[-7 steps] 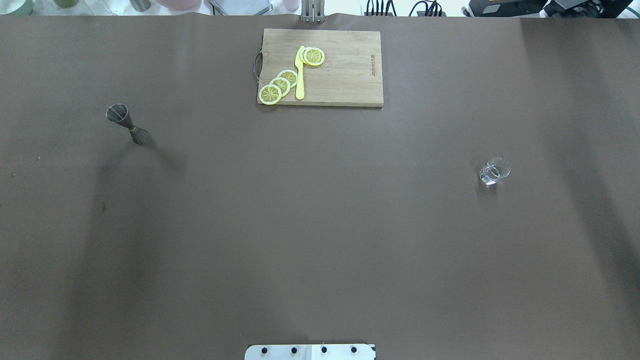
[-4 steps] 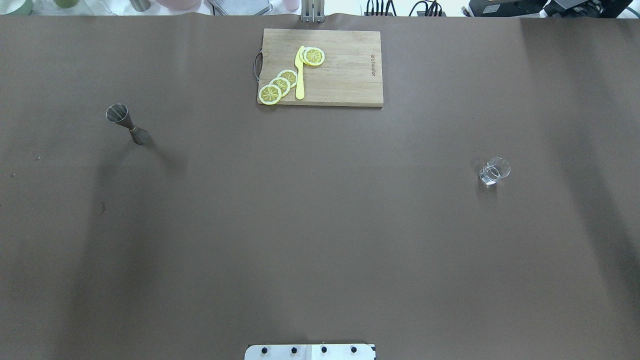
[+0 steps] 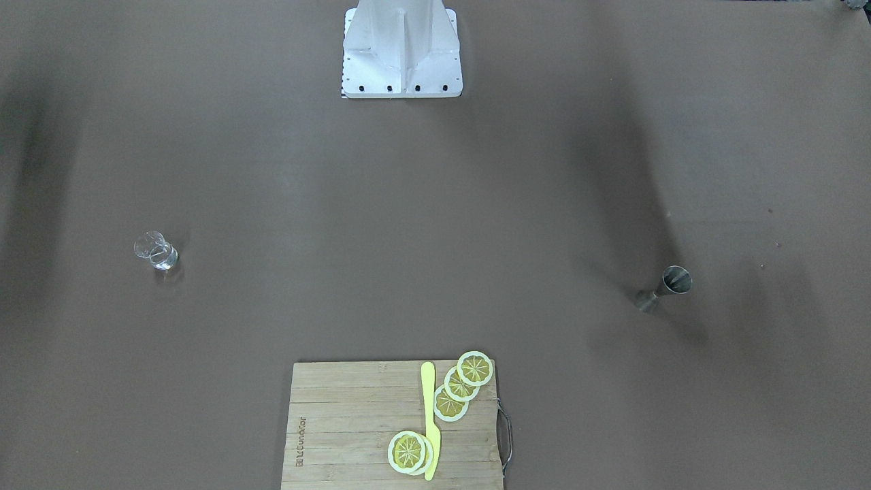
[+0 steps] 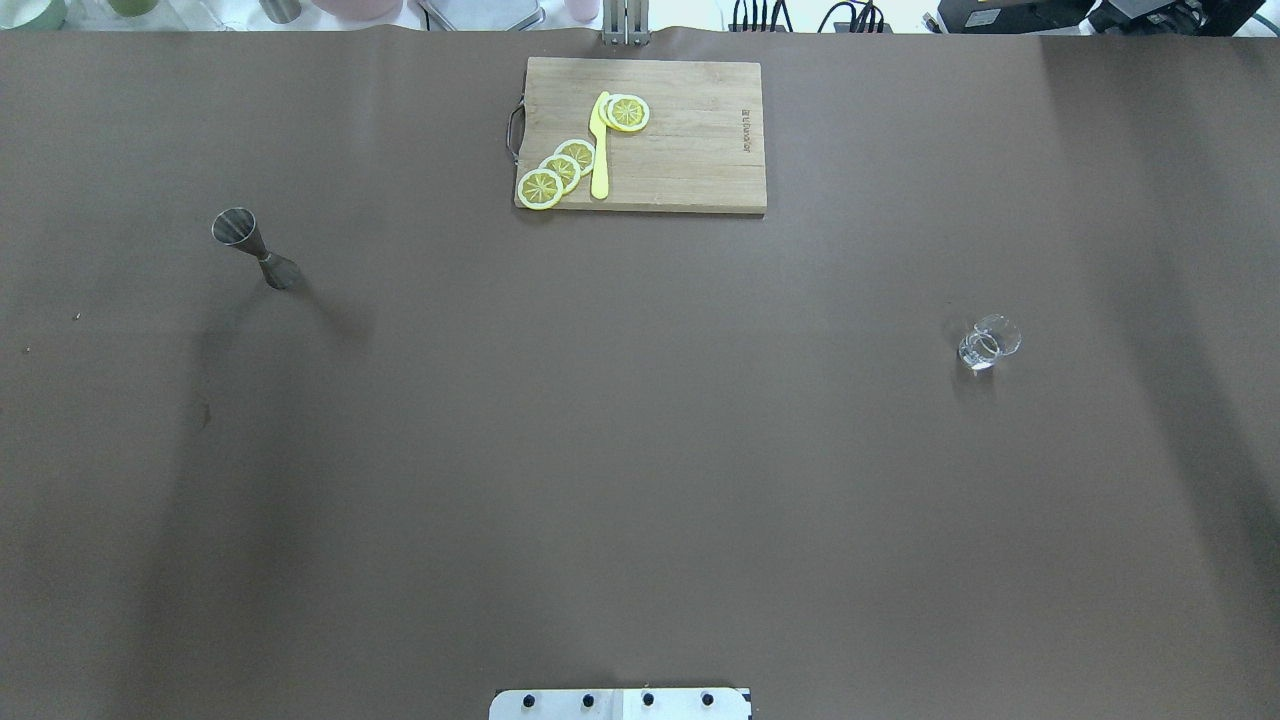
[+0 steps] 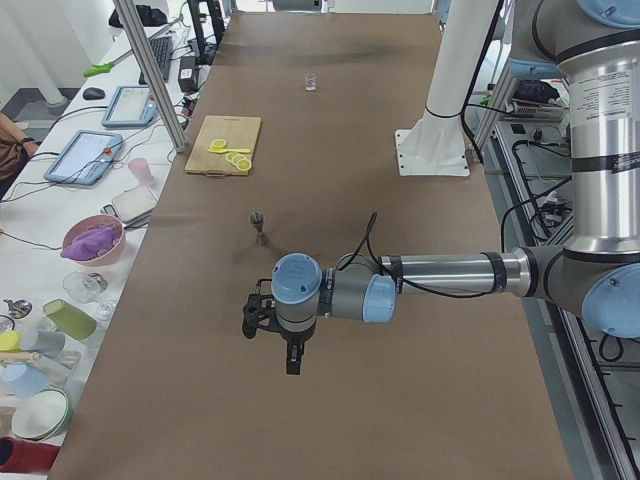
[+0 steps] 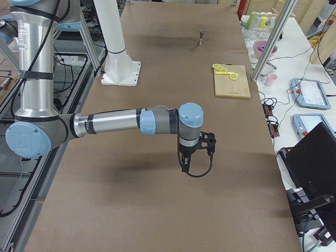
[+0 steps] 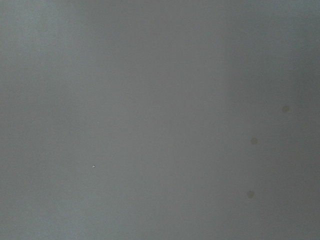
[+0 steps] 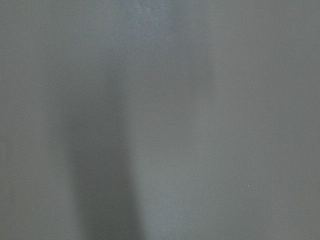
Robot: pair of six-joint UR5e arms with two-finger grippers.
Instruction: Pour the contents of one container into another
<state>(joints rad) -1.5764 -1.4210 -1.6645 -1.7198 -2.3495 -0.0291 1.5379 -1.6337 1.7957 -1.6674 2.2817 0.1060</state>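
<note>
The small clear glass cup (image 4: 988,342) stands upright on the brown table, on its right side, and shows again at the left of the front-facing view (image 3: 155,250). Far to the left stands the grey metal jigger (image 4: 255,248), also upright (image 3: 663,289). Neither gripper appears in the overhead or front-facing view. My left gripper (image 5: 290,360) hangs over bare table, nearer than the jigger (image 5: 259,225) in the exterior left view. My right gripper (image 6: 185,164) hangs over bare table, far from the cup. I cannot tell whether either is open or shut. Both wrist views show only table surface.
A wooden cutting board (image 4: 690,160) with lemon slices (image 4: 560,170) and a yellow knife (image 4: 599,150) lies at the far middle edge. The robot's white base (image 3: 401,54) stands at the near middle. A side bench holds bowls (image 5: 92,240) and tablets (image 5: 82,155).
</note>
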